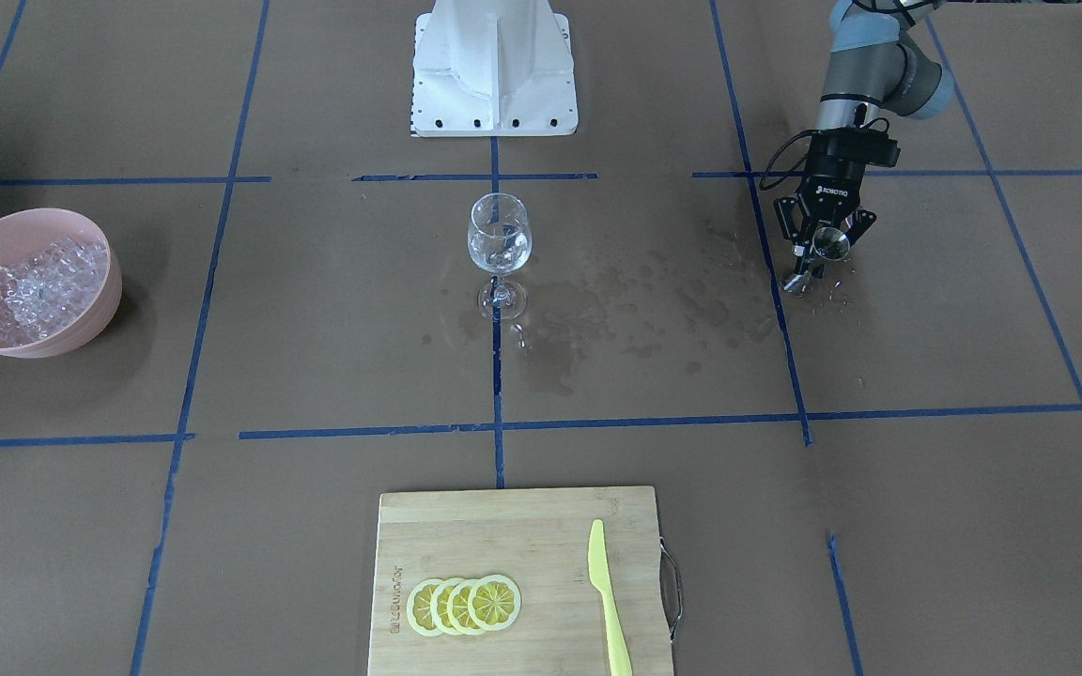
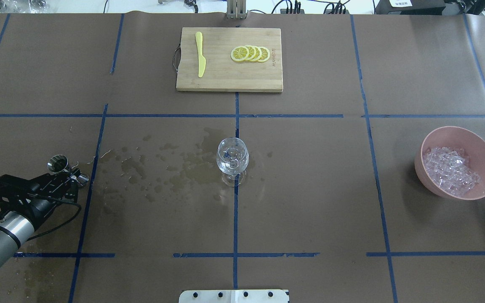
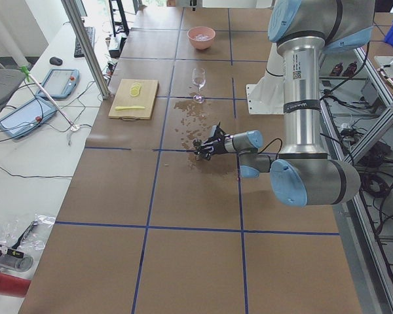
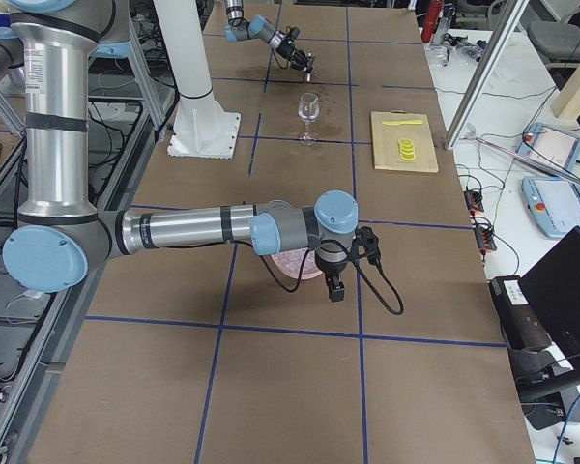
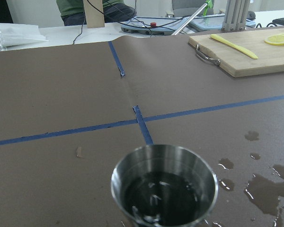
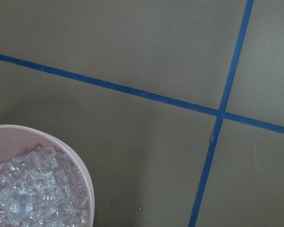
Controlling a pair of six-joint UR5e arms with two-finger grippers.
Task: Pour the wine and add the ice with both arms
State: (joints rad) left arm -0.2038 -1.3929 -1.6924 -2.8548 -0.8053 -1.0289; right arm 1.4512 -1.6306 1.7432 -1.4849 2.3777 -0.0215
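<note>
**Wine in the glass, ice in the bowl**

The wine [image 1: 501, 257] looks like a shallow pool of colourless liquid low in the stemmed glass [image 1: 500, 225]. The glass stands mid-table on a tape line. The ice [image 1: 38, 286] is a heap of small glassy cubes in the round pink bowl [image 1: 53, 345], at the robot's right end. The left pincer [image 1: 815, 255] is closed on the waist of a steel hourglass jigger [image 1: 829, 246], low over the table [image 1: 926, 329] at the left end. The jigger's inside glints wet. The right pincer [image 4: 336, 290] hangs over the bowl; it is fully open. Brown paper covers the table, gridded in blue tape [image 1: 494, 422], with dark wet blotches between glass and jigger. A bamboo board [image 1: 503, 526] on the operators' side carries four lemon slices [image 1: 464, 604] and a yellow knife [image 1: 608, 601]. A white bench with cables runs alongside
</note>
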